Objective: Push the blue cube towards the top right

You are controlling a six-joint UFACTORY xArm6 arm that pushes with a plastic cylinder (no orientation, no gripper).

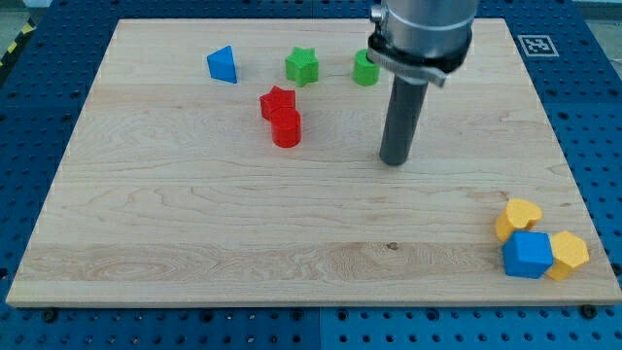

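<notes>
The blue cube (527, 255) lies untouched, well right-below my tip (394, 161); no pincer fitted; approach its lower-left next.

Eight blocks lie on one wooden board (194, 224): two blue blocks (223, 65) (528, 255), two green blocks (302, 65) (363, 69), two red blocks (277, 101) (286, 128), two yellow blocks (519, 216) (569, 255).

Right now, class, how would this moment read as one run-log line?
my tip: mid-board, touching nothing | blue cube: bottom right, wedged between yellow heart block and yellow hexagonal block | push: not begun
</notes>
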